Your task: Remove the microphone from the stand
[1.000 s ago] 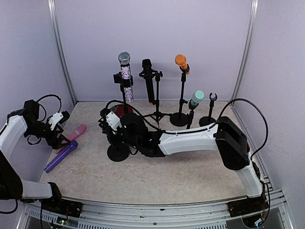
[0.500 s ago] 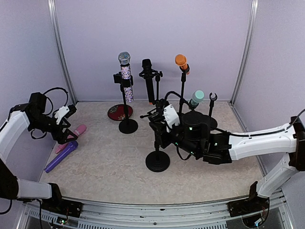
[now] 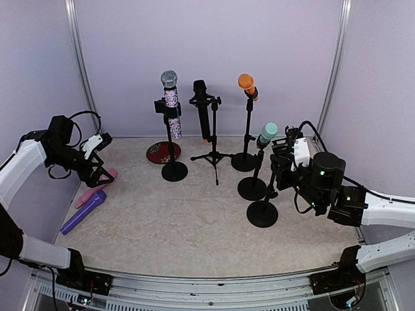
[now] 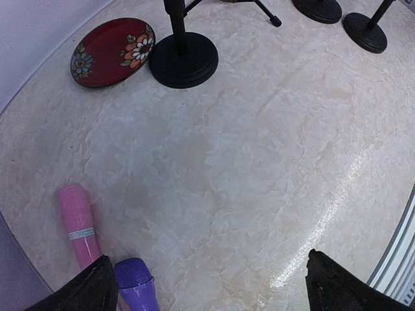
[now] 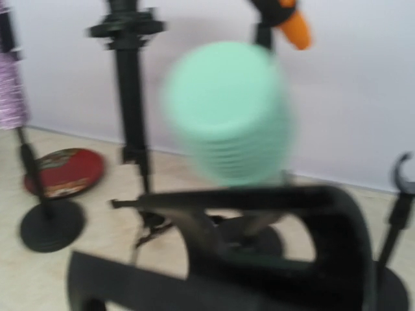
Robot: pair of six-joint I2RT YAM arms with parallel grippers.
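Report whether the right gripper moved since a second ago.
Yes. The right gripper carried its stand rightward, from the red plate to past the tripod.

A beige, marbled table [image 3: 194, 240] sits under soft, even light, with pale lilac walls [image 3: 207, 45] behind and beside it, metal posts [image 3: 81, 84] at its far corners and a metal rail [image 3: 214, 285] along its near edge.

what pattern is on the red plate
Painted flowers on the plate, clearest in the left wrist view.
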